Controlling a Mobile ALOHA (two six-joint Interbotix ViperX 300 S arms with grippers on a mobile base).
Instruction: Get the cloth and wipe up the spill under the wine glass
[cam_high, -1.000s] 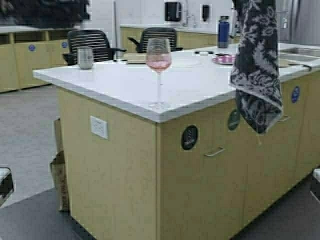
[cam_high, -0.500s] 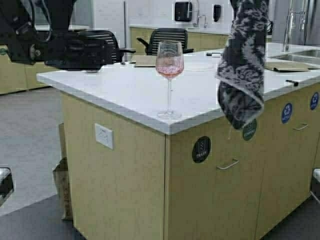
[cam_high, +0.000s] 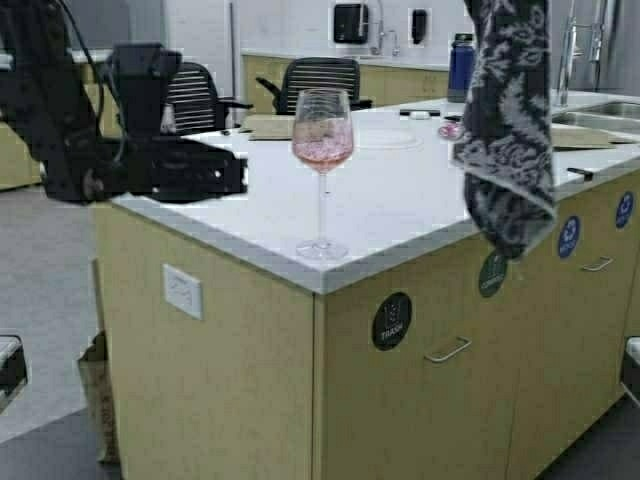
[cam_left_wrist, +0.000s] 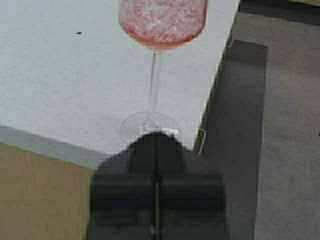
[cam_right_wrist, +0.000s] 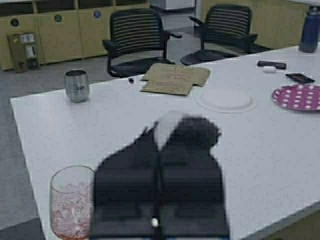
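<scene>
- Wine glass (cam_high: 322, 150): tall clear stemmed glass, round foot, pink-tinted bowl. Stands upright on the white countertop (cam_high: 400, 195), close to its near corner, foot just inside the near edge.
- Left wrist view shows the same glass (cam_left_wrist: 159, 60) from the side: stem straight, foot flat on the white surface, right at the corner.
- Cloth (cam_high: 508, 120): dark grey-black towel with white floral print and a pale hem. Hangs in the air above and in front of the counter's right-hand edge, lower end draped down past the edge over the cabinet front. Well apart from the glass.
- Right gripper (cam_right_wrist: 159, 150): jaws pressed together, a bit of pale and dark fabric sticking out at the tips, so pinching the cloth. It sits high over the counter; the glass bowl (cam_right_wrist: 72, 202) shows below it.
- Left gripper (cam_high: 238, 175): black, held level at the counter's left edge, pointing toward the glass, not touching it. Left wrist view (cam_left_wrist: 156, 145) shows the jaws pressed together on nothing, tips just short of the glass foot.
- Elsewhere on the counter, toward the far side: short steel tumbler (cam_right_wrist: 76, 85) near the far left corner, flat piece of brown cardboard (cam_right_wrist: 176, 78), white paper plate (cam_right_wrist: 226, 100), purple polka-dot plate (cam_right_wrist: 299, 96), dark blue bottle (cam_high: 461, 66).
- Two black mesh office chairs (cam_high: 320, 80) beyond the far edge.
- Cabinet front below the near edge: round black sticker (cam_high: 392, 320) and metal handle (cam_high: 447, 350).
</scene>
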